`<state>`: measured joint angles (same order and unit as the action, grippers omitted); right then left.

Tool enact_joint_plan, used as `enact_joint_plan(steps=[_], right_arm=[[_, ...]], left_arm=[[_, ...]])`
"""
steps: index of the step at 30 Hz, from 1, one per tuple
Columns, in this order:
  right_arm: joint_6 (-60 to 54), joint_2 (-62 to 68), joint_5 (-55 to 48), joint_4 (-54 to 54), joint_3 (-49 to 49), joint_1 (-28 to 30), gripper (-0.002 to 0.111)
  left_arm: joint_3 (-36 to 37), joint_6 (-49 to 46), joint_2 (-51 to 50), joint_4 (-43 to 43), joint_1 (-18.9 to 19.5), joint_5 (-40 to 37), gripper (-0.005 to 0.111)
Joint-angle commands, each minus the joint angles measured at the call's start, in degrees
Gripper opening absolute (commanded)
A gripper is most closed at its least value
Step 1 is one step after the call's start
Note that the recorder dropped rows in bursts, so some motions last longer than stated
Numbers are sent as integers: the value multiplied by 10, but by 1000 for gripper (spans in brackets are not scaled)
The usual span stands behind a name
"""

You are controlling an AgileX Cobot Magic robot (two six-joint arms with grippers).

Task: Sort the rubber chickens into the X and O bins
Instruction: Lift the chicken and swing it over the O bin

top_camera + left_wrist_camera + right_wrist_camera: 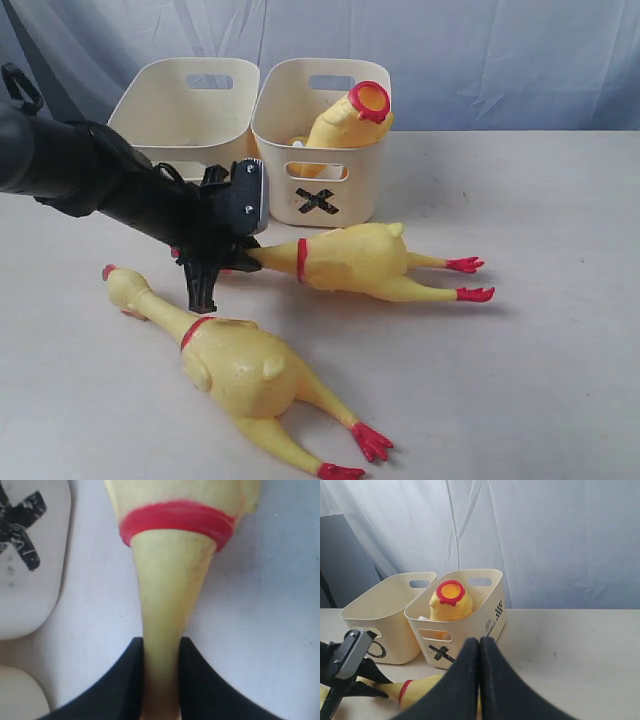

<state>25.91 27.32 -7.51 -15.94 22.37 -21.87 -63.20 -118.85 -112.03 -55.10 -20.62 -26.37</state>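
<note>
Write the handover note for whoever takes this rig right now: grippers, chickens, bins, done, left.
Left gripper: shut on the neck of the rear chicken, which lies on the table, not yet lifted.
Right gripper: shut, holding nothing.
Done: headless chicken sits neck-up in the X bin.
O bin: no chicken seen in it.
Left to do: bin the rear chicken, then the front chicken, lying untouched on the table.

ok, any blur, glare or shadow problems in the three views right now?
Exterior view: even soft light, no glare, faint shadows under the gripped chicken; left arm dark near the lens. Left wrist view: very close, left gripper soft-edged on the neck. Right wrist view: right gripper blurred up front, X bin sharp.
</note>
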Motion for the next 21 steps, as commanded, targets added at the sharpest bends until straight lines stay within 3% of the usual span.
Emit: enact_joint_plan(steps=[1, 16, 21], right_arm=[[-1, -2, 4, 2, -4, 1, -1], [-1, -2, 5, -5, -4, 1, -1], [-1, -2, 11, -17, -4, 1, -1]], left_arm=[[0, 53, 35, -9, -1, -12, 0], [0, 143, 122, 21, -1, -90, 0], [0, 234, 145, 30, 1, -92, 0]])
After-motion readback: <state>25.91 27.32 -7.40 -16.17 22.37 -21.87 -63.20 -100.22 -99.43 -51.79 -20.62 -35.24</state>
